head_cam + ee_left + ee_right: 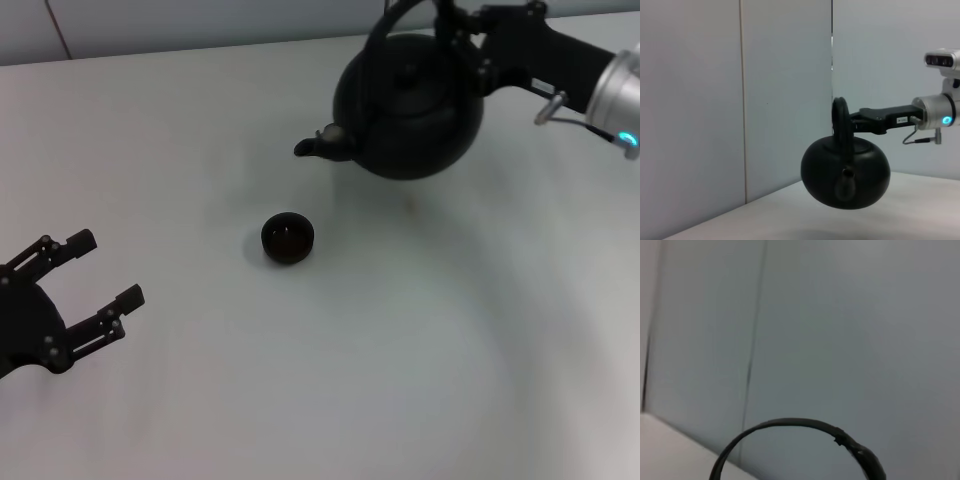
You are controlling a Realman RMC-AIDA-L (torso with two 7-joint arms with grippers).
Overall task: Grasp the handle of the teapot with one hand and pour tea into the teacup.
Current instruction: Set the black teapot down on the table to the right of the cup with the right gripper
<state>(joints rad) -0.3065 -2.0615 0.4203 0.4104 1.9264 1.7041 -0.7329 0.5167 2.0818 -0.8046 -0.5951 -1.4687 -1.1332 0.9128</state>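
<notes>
While one teapot (pixel 410 110) hangs by its handle (pixel 840 120) in the clenched right pincer (pixel 452 22), one teacup (pixel 287 238) sits below.

The handle (pixel 790 424) arcs as a thin black loop, thickening into a flat band at one end, against a pale panelled wall (pixel 850 330).

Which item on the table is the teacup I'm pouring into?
Start at the teapot, held aloft by the right end effector at the white table's far side. Below its spout sits the teacup, a tiny round black handleless bowl, far smaller than the pot.
</notes>
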